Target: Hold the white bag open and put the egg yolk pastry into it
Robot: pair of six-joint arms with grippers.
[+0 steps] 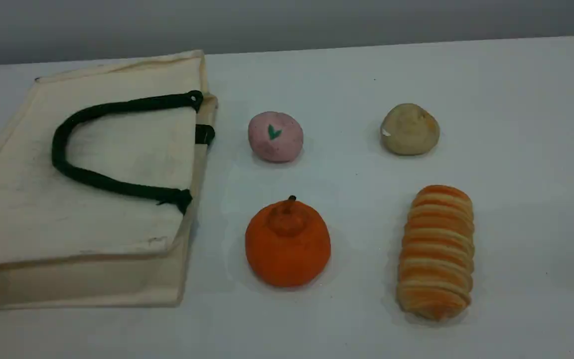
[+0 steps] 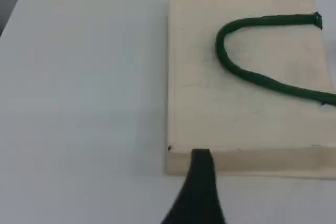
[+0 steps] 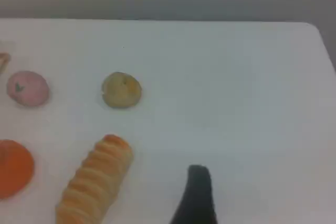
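The white bag [image 1: 92, 164] lies flat on the table's left side, mouth edge facing right, with a dark green handle [image 1: 117, 106] resting on top. The egg yolk pastry [image 1: 409, 129], a tan dome, sits at the back right, well apart from the bag. No arm shows in the scene view. In the left wrist view, one dark fingertip [image 2: 202, 166] of my left gripper hangs over a corner of the bag [image 2: 241, 82], holding nothing. In the right wrist view, one fingertip [image 3: 198, 179] of my right gripper hovers above bare table, right of and nearer than the pastry [image 3: 121, 89], also empty.
A pink ball with a green leaf mark [image 1: 275, 136] sits just right of the bag. In front of it stands an orange fruit-shaped piece [image 1: 287, 243]. A long striped golden roll [image 1: 436, 252] lies in front of the pastry. The table's far edge meets a grey wall.
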